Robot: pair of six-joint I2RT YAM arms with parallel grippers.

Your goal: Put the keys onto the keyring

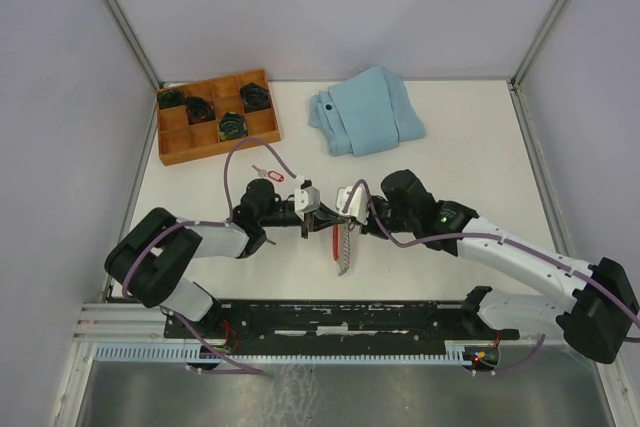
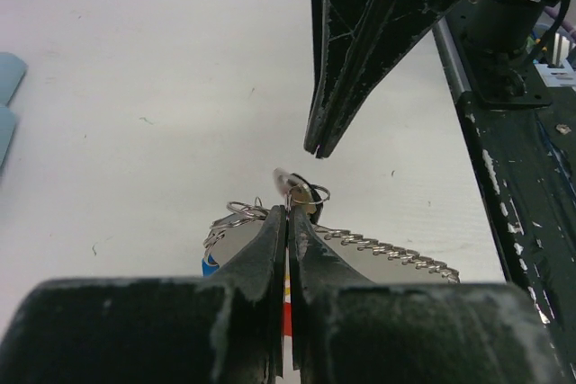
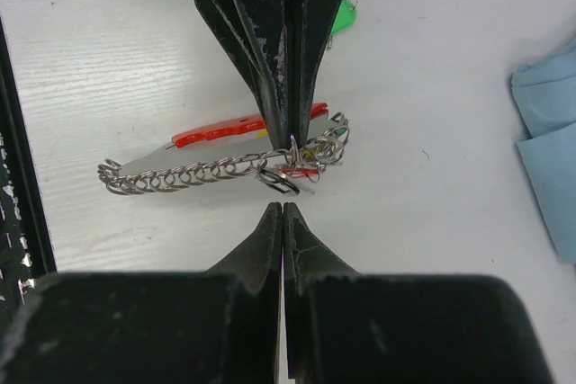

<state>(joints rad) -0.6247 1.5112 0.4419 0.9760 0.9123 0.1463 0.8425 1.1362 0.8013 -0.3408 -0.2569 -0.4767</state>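
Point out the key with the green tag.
In the right wrist view, the green-tagged key lies beyond the left gripper, apart from the keyring; the other loose key, near the orange tray, carries a red tag.

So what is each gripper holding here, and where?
Left gripper pinches the keyring near one end; right gripper is shut on nothing.

Both arms are reaching toward mid-frame; left gripper is pinching the keyring, right gripper is pressing its jaws together.
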